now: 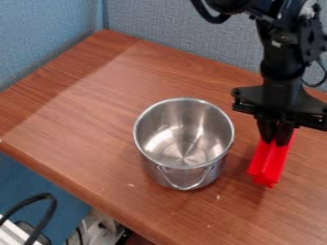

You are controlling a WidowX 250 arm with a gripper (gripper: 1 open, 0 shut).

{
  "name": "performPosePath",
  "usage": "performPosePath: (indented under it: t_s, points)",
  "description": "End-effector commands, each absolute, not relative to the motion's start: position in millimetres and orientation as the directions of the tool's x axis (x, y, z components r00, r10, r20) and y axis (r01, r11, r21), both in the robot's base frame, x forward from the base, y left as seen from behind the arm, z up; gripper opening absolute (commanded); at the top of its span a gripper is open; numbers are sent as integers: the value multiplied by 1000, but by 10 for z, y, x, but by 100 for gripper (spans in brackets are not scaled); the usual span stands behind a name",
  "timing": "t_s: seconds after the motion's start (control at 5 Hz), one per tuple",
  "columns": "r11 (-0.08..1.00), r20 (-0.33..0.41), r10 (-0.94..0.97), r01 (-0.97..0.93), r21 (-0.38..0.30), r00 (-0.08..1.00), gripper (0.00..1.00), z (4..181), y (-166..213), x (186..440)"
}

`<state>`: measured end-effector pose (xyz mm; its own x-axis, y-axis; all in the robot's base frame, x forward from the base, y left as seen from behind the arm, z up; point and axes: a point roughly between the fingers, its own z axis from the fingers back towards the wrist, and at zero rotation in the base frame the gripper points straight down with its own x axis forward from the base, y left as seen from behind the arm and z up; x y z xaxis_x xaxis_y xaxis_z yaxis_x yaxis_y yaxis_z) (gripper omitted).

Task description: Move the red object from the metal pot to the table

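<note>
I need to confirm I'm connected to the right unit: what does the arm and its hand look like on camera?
The arm is all black, built of blocky segments, with dark cables looping near its top. It ends in a black hand with a wide flat crossbar and two slim black fingers below it. I can see no readable markings or labels.

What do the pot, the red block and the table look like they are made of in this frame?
Pot: polished metal, probably stainless steel; its inside mirrors light and the rim gleams.
Red block: smooth, uniform bright red, likely plastic or painted wood; the picture cannot settle which.
Table: reddish-brown wood or wood-look laminate, with visible grain streaks and a soft sheen.
</note>
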<state>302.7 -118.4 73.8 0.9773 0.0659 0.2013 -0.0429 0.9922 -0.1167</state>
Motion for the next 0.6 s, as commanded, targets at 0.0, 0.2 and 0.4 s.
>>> performPosePath:
  t_s: [0.0, 0.2, 0.4]
  points:
    - [989, 253, 83, -50, -137, 964, 0, 884, -1173, 3157]
    - [989, 252, 84, -50, -137, 964, 0, 881, -1168, 3168]
    - [989, 249, 83, -50, -137, 965, 0, 854, -1175, 3177]
